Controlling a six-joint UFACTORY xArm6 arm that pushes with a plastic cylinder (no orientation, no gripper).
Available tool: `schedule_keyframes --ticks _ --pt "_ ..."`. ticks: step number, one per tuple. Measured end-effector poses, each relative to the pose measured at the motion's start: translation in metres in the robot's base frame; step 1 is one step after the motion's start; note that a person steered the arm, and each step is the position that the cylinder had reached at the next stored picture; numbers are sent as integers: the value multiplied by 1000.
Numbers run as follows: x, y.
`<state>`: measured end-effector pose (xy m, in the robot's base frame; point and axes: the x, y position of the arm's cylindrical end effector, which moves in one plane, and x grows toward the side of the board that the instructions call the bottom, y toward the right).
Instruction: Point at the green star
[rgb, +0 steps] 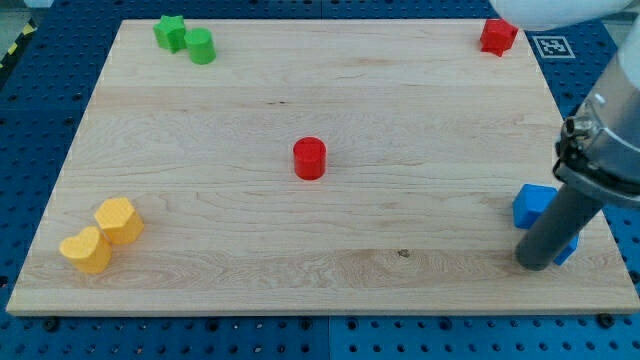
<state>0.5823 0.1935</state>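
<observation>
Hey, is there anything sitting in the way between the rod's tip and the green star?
My tip is at the view's lower right, beside the blue block. The green star-shaped block is at the top left, touching the green cylinder. The red cylinder stands mid-board, roughly on the straight line between them, so I would likely skirt it.

— What sits at the view's top left of the wooden board (330, 90)?
— A green cylinder (201, 46), close to the top edge.

— And the top right corner?
— A red block (497, 36), its shape hard to make out.

— Anything in the middle?
— A red cylinder (310, 158), standing alone, well apart from the rest.

— Bottom left?
— Two yellow blocks touching: a yellow heart (86, 249) and, up and to its right, a yellow block (119, 219) with flat sides.

— The right edge?
— A blue block (534, 203), partly hidden, and a sliver of a second blue piece (570, 246) below it. The board lies on a blue pegboard table (40, 120).
</observation>
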Motion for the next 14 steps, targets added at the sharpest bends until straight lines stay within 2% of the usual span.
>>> schedule_keyframes --ticks 1,2,3,4,5,6,8,9,10,13,14 --pt "-6 -52" --pt "-53 -72" --pt "-100 -64" --pt "-120 -26" --pt "-120 13" --pt "-120 21" --pt "-131 2" --pt "-171 -35" --pt "-213 -110" --pt "-274 -394" --pt "-280 -404"
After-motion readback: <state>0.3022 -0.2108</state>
